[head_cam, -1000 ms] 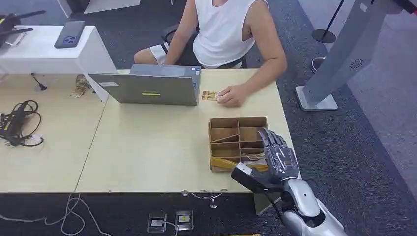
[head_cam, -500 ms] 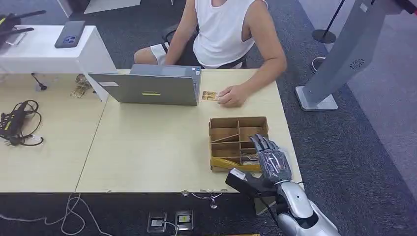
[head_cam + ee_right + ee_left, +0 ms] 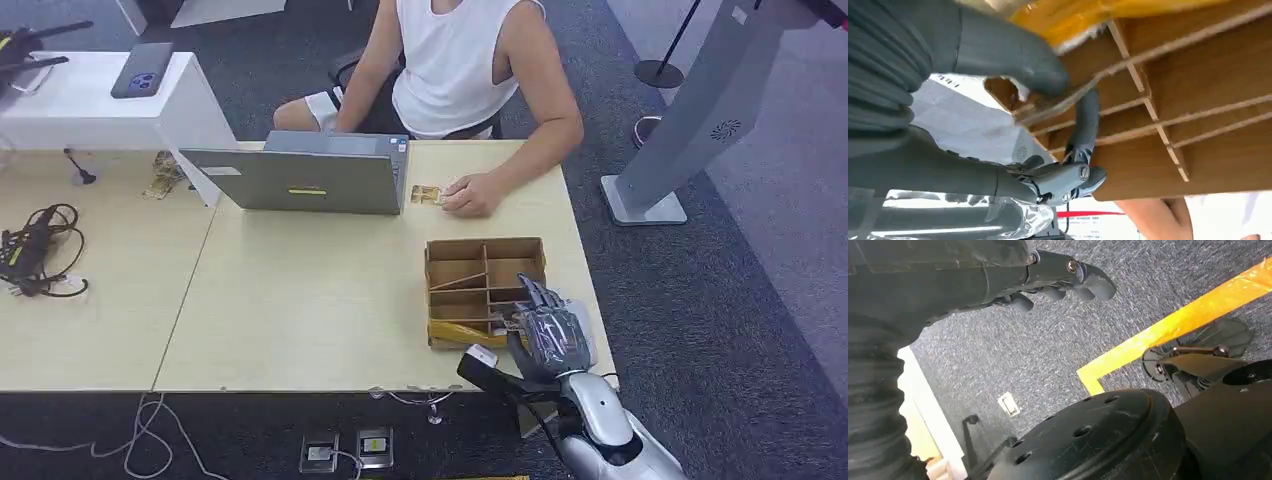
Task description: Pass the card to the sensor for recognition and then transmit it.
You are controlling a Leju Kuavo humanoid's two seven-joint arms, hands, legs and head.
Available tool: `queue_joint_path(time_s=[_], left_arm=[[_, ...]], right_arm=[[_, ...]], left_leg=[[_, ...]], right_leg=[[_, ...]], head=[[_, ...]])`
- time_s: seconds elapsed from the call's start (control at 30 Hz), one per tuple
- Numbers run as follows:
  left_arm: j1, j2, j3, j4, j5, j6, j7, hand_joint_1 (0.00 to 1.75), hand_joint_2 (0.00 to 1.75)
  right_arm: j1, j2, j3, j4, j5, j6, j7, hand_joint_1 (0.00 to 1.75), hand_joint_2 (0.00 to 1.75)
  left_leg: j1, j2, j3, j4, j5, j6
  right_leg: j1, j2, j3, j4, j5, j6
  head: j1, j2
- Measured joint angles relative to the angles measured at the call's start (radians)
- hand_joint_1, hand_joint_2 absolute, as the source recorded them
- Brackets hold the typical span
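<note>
The right hand (image 3: 548, 335) reaches into the cardboard divider box (image 3: 484, 262), its fingers hiding the near compartments. Whether it grasps a card cannot be determined. The left hand (image 3: 1058, 277) hangs over carpet, fingers curled, grasping nothing.

A card (image 3: 425, 194) lies flat beside the laptop, under a person's fingertips; more cards, perhaps, sit in the box's (image 3: 452, 274) near compartment.

Right hand (image 3: 548, 330) reaches forward, fingers (image 3: 1083, 125) curled downward; left hand (image 3: 1058, 282) hangs, fingers curled
</note>
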Motion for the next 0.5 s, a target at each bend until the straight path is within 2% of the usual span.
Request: queue_joint_path(time_s=[0.5], left_arm=[[-0.001,0.0,0.0,0.0,-0.001,0.0,0.0,0.0,1.75]], right_arm=[[-0.004,0.001,0.002,0.003,-0.003,-0.016,0.005,1.75,1.75]], left_leg=[[0.0,0.0,0.0,0.0,0.0,0.0]], right_leg=[[0.0,0.0,0.0,0.0,0.0,0.0]], head=[[0.0,0.0]])
